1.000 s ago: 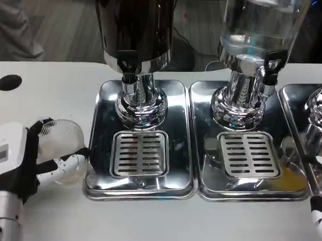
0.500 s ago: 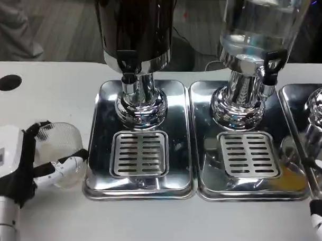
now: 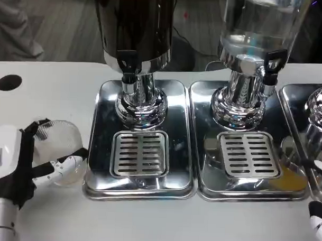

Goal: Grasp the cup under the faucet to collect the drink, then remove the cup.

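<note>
A clear plastic cup (image 3: 62, 149) stands on the white table left of the left drip tray (image 3: 139, 178). My left hand (image 3: 22, 166) wraps around it, with fingers on its far and near sides. The dark drink dispenser's black faucet (image 3: 128, 63) hangs over the slotted grate (image 3: 140, 153), which has nothing on it. A fingertip of my right hand (image 3: 317, 218) shows at the lower right edge; its pose is hidden.
A second tray (image 3: 248, 184) with its own grate lies under the clear dispenser (image 3: 254, 28). A third dispenser base (image 3: 320, 113) stands at the far right. A black hole (image 3: 9, 82) marks the table at the left.
My left hand with the cup has slid slightly left and toward me. The right fingertip has barely moved.
</note>
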{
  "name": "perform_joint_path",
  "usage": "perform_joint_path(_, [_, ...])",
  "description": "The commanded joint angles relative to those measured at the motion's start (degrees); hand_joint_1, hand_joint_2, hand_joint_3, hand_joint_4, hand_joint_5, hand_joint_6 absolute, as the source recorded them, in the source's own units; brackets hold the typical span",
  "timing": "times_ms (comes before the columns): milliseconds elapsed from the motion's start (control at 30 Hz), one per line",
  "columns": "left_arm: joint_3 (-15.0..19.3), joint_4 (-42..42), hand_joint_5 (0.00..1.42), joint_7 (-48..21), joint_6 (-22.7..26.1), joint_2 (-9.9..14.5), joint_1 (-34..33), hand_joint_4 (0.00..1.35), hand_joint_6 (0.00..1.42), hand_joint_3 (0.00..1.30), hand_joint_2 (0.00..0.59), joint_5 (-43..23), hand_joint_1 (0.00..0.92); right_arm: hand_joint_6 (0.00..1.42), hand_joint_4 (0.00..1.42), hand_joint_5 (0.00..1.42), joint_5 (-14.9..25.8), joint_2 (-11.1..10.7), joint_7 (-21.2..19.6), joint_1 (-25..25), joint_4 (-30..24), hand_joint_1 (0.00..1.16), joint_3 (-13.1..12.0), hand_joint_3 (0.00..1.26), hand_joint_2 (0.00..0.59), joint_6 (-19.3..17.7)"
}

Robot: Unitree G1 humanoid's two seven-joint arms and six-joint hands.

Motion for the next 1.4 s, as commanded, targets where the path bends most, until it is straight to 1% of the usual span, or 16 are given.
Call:
perform_joint_path(33, [1.26, -2.43, 0.66, 1.68, -1.29, -0.21, 0.24, 0.45, 0.83, 0.41, 0.123, -0.60, 0.369, 0.00, 0.00, 0.00, 0.10, -0.07, 0.28, 0.41, -0.26, 0.30, -0.36, 0.17, 0.492, -1.02])
perform_joint_path(267, [1.98, -4.94, 0.66, 0.83, -1.37, -0.14, 0.13, 0.45, 0.84, 0.41, 0.123, -0.70, 0.368, 0.00, 0.00, 0.00, 0.16, -0.06, 0.36, 0.39, -0.19, 0.30, -0.30, 0.17, 0.492, -1.26])
perform_joint_path(433, [1.35, -5.87, 0.66, -0.09, -1.03, -0.33, -1.06, 0.45, 0.84, 0.42, 0.123, -0.27, 0.368, 0.00, 0.00, 0.00, 0.26, -0.01, 0.34, 0.04, 0.28, 0.30, -0.09, 0.17, 0.492, -1.50])
perform_joint_path(667, [-1.54, -4.24, 0.67, -1.17, -0.21, -1.77, -4.20, 0.45, 0.85, 0.42, 0.124, 0.89, 0.367, 0.00, 0.00, 0.00, 0.86, -0.23, 0.46, 0.02, 0.59, 0.30, -0.44, 0.17, 0.492, -1.83])
perform_joint_path(833, [-5.70, -0.69, 0.67, -1.13, 0.60, -4.10, -7.98, 0.45, 0.85, 0.42, 0.124, 2.48, 0.367, 0.00, 0.00, 0.00, 1.11, -0.27, 0.45, 0.19, 1.16, 0.30, -0.53, 0.17, 0.492, -2.16])
perform_joint_path(1000, [-8.20, 2.05, 0.67, -0.81, 1.07, -5.64, -10.46, 0.45, 0.86, 0.42, 0.124, 3.26, 0.367, 0.00, 0.00, 0.00, 1.68, -0.45, 0.39, 0.23, 2.30, 0.30, -0.91, 0.17, 0.492, -2.69])
perform_joint_path(1200, [-10.09, 4.57, 0.67, -0.26, 1.01, -6.61, -12.42, 0.45, 0.86, 0.42, 0.125, 3.59, 0.367, 0.00, 0.00, 0.00, 2.00, -0.68, 0.52, -0.54, 3.43, 0.30, -0.86, 0.17, 0.492, -2.84])
perform_joint_path(1400, [-10.85, 6.62, 0.67, 0.06, 0.63, -6.84, -13.46, 0.45, 0.86, 0.42, 0.125, 3.30, 0.367, 0.00, 0.00, 0.00, 2.02, -0.72, 0.82, -1.44, 3.74, 0.30, -0.41, 0.17, 0.492, -2.47])
